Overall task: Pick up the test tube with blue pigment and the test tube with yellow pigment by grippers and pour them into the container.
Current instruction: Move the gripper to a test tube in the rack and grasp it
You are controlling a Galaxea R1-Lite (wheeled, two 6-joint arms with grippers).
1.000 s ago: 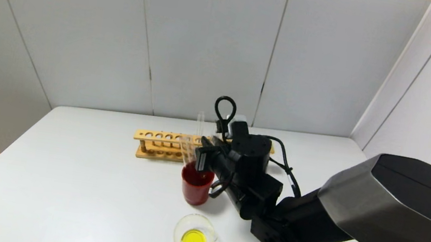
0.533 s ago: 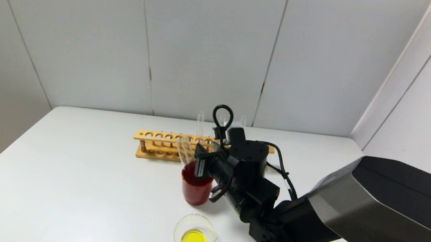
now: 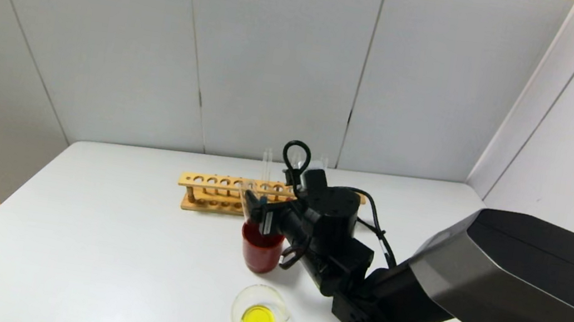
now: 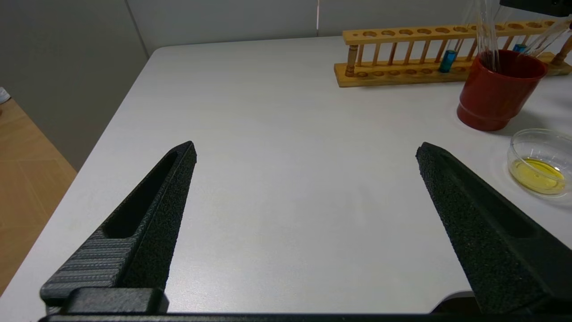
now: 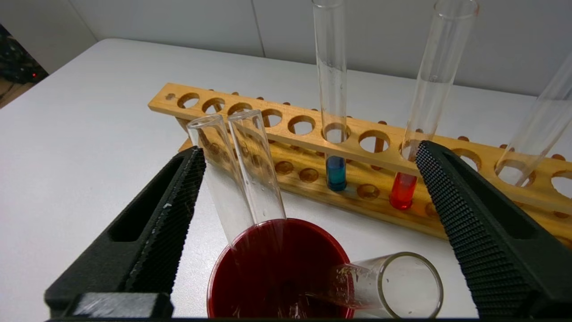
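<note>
The test tube with blue pigment (image 5: 335,172) stands upright in the wooden rack (image 5: 286,134), beyond the red cup; it also shows in the left wrist view (image 4: 448,60). No tube with yellow liquid shows. The container (image 3: 252,294) holds yellow liquid at the table's front, also in the left wrist view (image 4: 520,143). My right gripper (image 3: 255,207) is open and empty over the red cup (image 3: 258,255), its fingers either side of the cup in the right wrist view (image 5: 310,150). My left gripper (image 4: 306,152) is open and empty over bare table, left of these things.
The red cup (image 5: 212,286) holds three empty glass tubes, two leaning (image 5: 254,174) and one tipped toward my wrist (image 5: 402,286). A tube with orange-red liquid (image 5: 402,190) stands in the rack beside the blue one. Another tube with blue liquid stands further along.
My right gripper has stayed about where it was, above the red cup. The container and the rack have not moved.
</note>
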